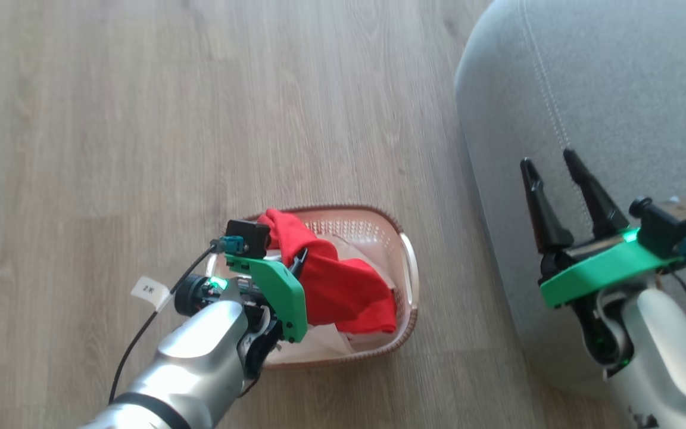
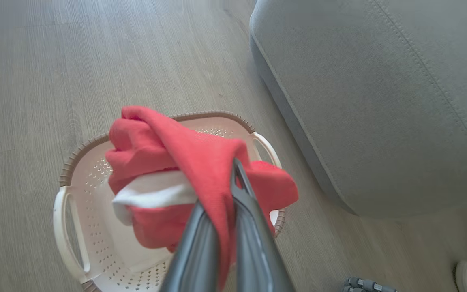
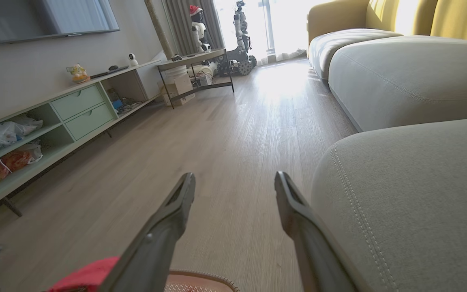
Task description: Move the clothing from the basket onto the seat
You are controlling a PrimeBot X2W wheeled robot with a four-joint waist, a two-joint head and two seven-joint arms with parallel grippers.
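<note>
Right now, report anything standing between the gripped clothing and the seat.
Nothing visible does. The left gripper is shut on the clothing over the basket; just wood floor lies between that and the seat.

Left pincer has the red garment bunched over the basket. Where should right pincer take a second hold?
Probably take the red garment by its loose lower corner, drooping near the basket handle by the seat, coming from the seat side. That end hangs clear of the shut left pincer, and the open right pincer is on that side.
</note>
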